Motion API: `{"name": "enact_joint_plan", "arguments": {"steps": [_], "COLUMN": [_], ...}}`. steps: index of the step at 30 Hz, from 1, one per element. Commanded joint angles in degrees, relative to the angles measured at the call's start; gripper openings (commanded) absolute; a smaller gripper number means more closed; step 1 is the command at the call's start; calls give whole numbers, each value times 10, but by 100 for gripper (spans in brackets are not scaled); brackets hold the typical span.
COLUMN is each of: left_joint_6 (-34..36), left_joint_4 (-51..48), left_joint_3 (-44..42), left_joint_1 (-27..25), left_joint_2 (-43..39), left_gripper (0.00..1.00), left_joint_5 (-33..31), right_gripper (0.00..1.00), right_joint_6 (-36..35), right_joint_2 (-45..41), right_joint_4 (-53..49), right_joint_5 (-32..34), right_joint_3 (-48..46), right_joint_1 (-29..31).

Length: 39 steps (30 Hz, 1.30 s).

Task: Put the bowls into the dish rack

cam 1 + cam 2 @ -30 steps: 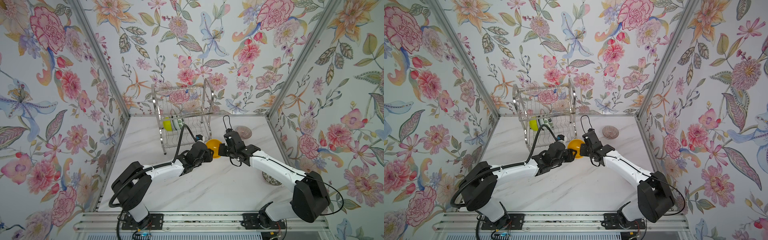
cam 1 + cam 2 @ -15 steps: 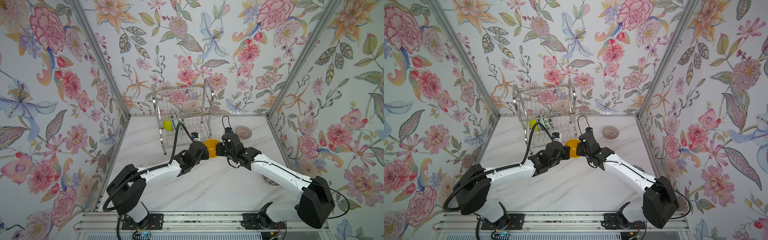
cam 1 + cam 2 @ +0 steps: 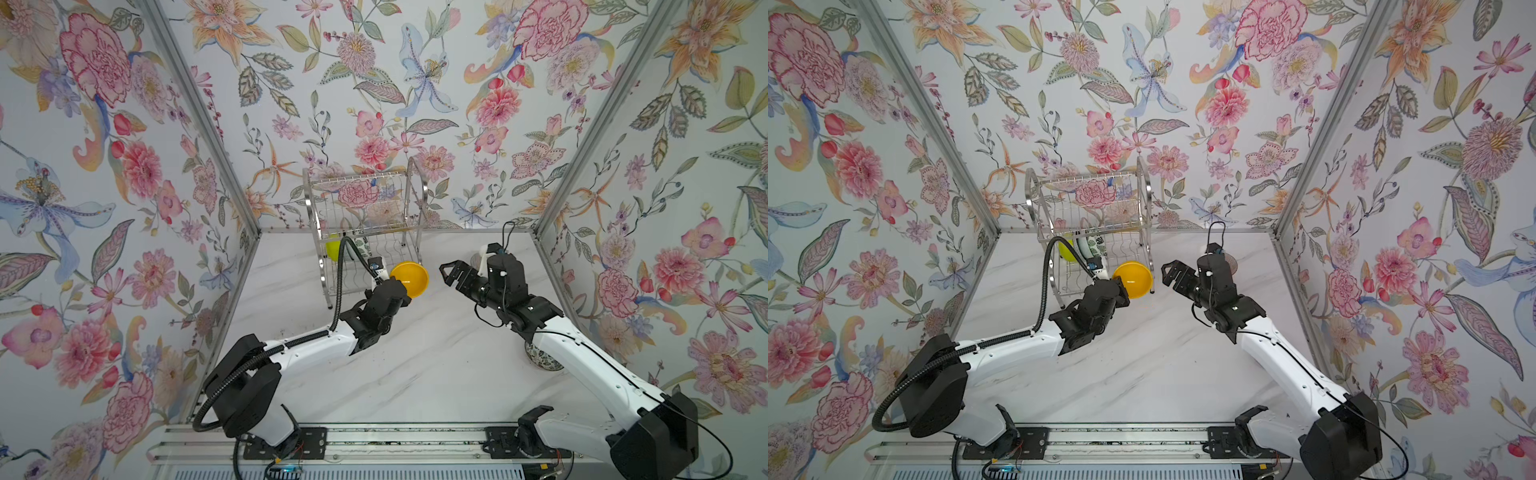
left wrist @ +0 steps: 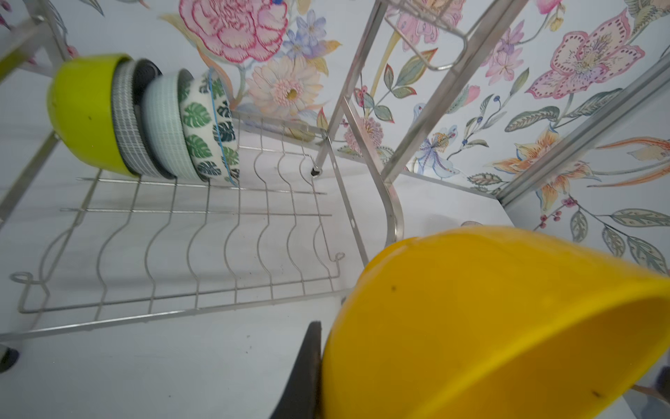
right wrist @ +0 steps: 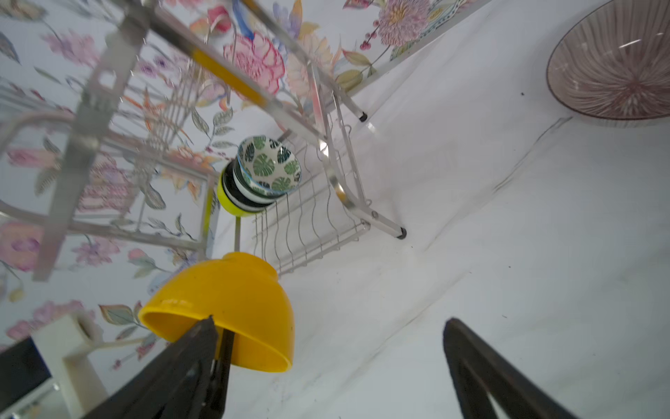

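Marble tabletop (image 3: 436, 374) — floral walls (image 3: 374, 62)

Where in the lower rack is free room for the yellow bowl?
Free: the rack's lower wires between the leaf bowl and its side frame; also the table in front of it. Crowded: the end where bowls nest, leaf bowl to lime bowl.

This is a robot test cell in a laboratory, dressed to look a little like a home kitchen. Two white and black robot arms, the left arm (image 3: 316, 353) and the right arm (image 3: 582, 357), are fixed on a metal rail (image 3: 374, 446) along the near edge of the tabletop (image 3: 415, 374), and their cables hang free. Three flat walls (image 3: 374, 83) with flower wallpaper close the tabletop, joined by bare aluminium posts (image 3: 198, 112). The tabletop has a marble pattern. Near its far edge stands a dish rack (image 3: 365, 224) with bowls (image 4: 87, 109).
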Motion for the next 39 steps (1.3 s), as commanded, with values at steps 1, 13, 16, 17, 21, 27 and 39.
{"name": "enact_joint_plan", "arguments": {"steps": [1, 13, 16, 17, 21, 27, 39], "left_joint_6": [82, 233, 244, 246, 264, 286, 322], "left_joint_4": [112, 317, 339, 339, 362, 386, 423], "left_joint_3": [-17, -42, -40, -36, -36, -41, -55], "left_joint_1": [2, -2, -8, -9, -18, -27, -43], "left_joint_2": [9, 101, 112, 116, 124, 128, 130], "left_gripper": [0, 0, 0, 0, 0, 0, 0], "left_joint_5": [-98, -91, -86, -86, -86, -104, -115], "right_gripper": [99, 84, 83, 83, 80, 74, 51], "right_joint_6": [134, 484, 520, 535, 586, 627, 655], "right_joint_2": [-28, -28, -6, 3, 37, 78, 145], "right_joint_4": [68, 283, 313, 327, 364, 409, 449], "right_joint_5": [-60, -37, -27, -21, 7, 20, 23], "right_joint_3": [-33, -107, -103, -103, -102, -83, -27], "right_joint_1": [-30, -18, 5, 15, 57, 84, 90]}}
